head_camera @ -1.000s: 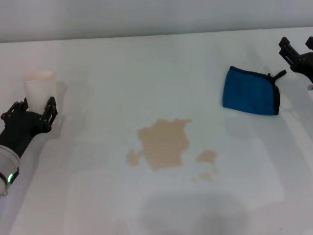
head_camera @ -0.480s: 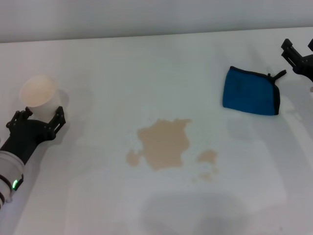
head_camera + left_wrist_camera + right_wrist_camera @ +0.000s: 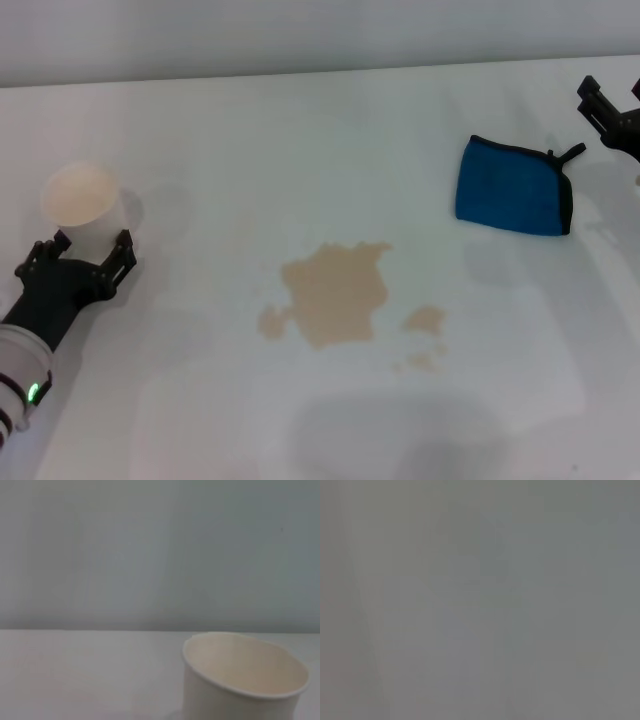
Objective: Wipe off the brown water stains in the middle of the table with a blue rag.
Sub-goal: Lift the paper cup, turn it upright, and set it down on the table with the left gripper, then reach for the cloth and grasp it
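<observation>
The brown water stains (image 3: pixel 335 292) lie in the middle of the white table (image 3: pixel 250 140), one large patch with small spots (image 3: pixel 423 320) to its right. The blue rag (image 3: pixel 510 187) with black edging and a loop tab lies flat at the far right. My right gripper (image 3: pixel 612 100) is open just right of the rag's loop tab, apart from it and partly cut off by the view's edge. My left gripper (image 3: pixel 88 250) is open at the near left. The right wrist view shows only blank grey.
A white paper cup (image 3: pixel 82 200) stands upright just beyond my left fingertips; it also shows in the left wrist view (image 3: pixel 245 675). A grey wall runs behind the table's far edge.
My left gripper has let go of the paper cup and come down slightly. The cup now stands free. My right gripper has shifted slightly to the right.
</observation>
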Tool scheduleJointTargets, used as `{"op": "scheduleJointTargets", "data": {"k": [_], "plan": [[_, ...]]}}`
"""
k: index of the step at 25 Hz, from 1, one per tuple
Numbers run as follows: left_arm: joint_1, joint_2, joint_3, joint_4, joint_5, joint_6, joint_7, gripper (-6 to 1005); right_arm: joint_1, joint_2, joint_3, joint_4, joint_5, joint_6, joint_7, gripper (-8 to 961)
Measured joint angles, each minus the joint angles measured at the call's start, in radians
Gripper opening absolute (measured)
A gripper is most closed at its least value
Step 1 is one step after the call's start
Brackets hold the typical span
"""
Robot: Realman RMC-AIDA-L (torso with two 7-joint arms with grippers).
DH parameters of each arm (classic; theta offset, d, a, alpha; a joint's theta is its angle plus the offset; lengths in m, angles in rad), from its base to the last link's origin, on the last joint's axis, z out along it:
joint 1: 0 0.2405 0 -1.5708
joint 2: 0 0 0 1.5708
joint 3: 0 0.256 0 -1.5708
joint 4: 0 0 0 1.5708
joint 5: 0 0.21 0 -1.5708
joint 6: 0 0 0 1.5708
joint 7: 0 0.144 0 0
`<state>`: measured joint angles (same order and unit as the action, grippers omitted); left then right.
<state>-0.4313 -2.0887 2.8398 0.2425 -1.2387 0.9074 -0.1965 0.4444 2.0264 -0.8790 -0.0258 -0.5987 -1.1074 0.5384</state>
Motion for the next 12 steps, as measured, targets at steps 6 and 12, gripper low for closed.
{"op": "scheduleJointTargets", "data": {"k": [6,12], "plan": [[0.028,0.003,-0.002,0.025,0.01,0.011,-0.002,786,-0.001,0.0,0.0,0.008,0.016,0.0,0.0,830],[0.07,0.002,0.001,0.035,0.01,0.086,-0.007,786,-0.002,0.0,0.0,0.012,0.016,0.0,0.002,829]]}}
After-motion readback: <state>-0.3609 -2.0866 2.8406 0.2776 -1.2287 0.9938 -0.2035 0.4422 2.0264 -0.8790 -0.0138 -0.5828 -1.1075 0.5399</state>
